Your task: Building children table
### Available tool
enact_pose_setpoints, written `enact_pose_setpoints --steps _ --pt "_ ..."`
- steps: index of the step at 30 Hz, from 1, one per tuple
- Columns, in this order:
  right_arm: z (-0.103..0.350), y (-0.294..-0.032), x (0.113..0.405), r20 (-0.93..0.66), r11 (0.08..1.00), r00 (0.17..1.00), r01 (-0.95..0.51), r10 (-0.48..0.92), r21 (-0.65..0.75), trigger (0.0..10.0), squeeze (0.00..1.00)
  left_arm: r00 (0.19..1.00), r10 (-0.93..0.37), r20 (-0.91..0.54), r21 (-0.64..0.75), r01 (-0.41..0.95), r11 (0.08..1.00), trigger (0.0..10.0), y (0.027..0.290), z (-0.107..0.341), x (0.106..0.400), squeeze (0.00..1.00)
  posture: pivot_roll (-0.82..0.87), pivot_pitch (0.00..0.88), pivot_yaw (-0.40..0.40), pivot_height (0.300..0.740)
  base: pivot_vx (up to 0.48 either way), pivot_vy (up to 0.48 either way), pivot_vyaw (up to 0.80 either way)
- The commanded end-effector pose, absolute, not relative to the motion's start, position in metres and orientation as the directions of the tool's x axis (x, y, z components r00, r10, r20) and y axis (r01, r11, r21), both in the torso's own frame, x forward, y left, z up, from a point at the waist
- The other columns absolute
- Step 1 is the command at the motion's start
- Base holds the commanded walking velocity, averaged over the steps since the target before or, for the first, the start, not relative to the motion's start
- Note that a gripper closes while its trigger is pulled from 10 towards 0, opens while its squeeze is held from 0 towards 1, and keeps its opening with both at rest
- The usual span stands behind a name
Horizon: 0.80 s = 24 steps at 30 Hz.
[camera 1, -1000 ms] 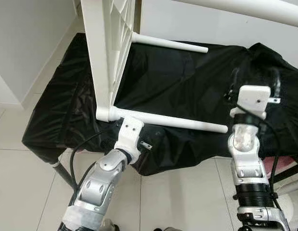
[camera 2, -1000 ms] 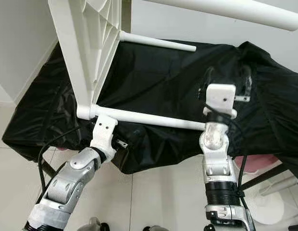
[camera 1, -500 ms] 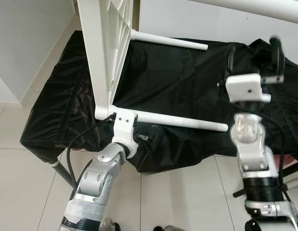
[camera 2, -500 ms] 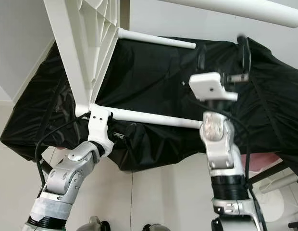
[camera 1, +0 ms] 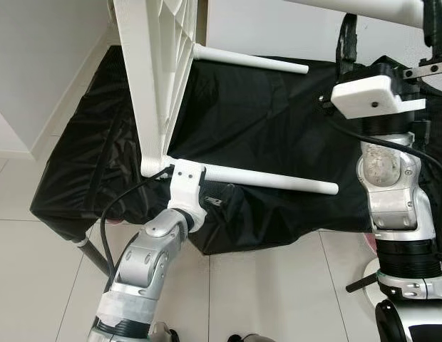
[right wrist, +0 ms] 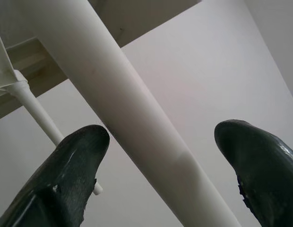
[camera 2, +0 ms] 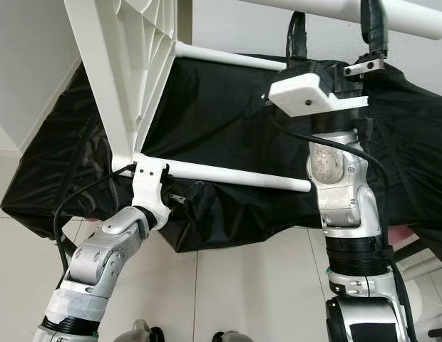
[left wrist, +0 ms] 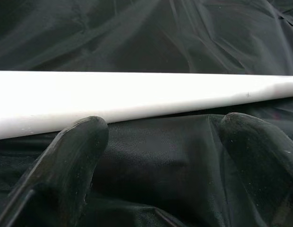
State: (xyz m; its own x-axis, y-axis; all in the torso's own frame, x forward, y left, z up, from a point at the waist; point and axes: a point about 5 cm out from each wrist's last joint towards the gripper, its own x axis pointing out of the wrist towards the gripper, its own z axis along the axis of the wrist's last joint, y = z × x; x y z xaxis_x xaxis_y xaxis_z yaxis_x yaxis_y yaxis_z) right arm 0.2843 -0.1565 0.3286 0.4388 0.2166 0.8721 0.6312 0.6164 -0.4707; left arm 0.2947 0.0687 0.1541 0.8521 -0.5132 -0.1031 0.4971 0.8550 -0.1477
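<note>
The white plastic children's table top [camera 1: 158, 71] is standing on edge at the left end of the black-covered table [camera 1: 278, 107]. The left tool [left wrist: 160, 156], fingers wide apart, is sitting just under the lower white round leg [camera 1: 271, 179]. The right tool [right wrist: 160, 161], equally open, is straddling the upper white leg [camera 1: 363, 8] without gripping.

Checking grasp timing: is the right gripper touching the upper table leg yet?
Apart. The right wrist view shows the upper table leg passing between the right gripper's open fingers, with gaps on both sides.
</note>
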Motion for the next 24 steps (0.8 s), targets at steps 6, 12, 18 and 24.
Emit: enact_pose_setpoints --steps 6,12,18,24 --pt "0.354 -0.14 0.287 0.839 0.607 0.469 0.593 0.275 -0.53 10.0 0.0 0.837 -0.535 -0.116 -0.164 0.515 0.841 10.0 0.065 0.153 0.297 0.0 0.0 0.098 -0.034 0.74 0.0 0.0 0.0" --pt "0.357 -0.137 0.289 0.821 0.61 0.493 0.566 0.288 -0.554 10.0 0.0 0.833 -0.543 -0.108 -0.186 0.52 0.834 10.0 0.063 0.154 0.298 0.0 -0.01 0.1 -0.041 0.74 0.0 0.0 0.0" --pt "0.355 -0.136 0.29 0.808 0.592 0.515 0.568 0.286 -0.572 10.0 0.0 0.85 -0.521 -0.08 -0.298 0.478 0.826 10.0 0.063 0.163 0.304 0.0 -0.01 0.107 -0.04 0.74 0.0 0.0 0.0" --pt "0.351 -0.137 0.291 0.792 0.587 0.544 0.557 0.277 -0.588 10.0 0.0 0.873 -0.487 -0.036 -0.422 0.429 0.799 10.0 0.065 0.177 0.315 0.0 -0.01 0.109 -0.034 0.74 0.0 0.0 0.0"
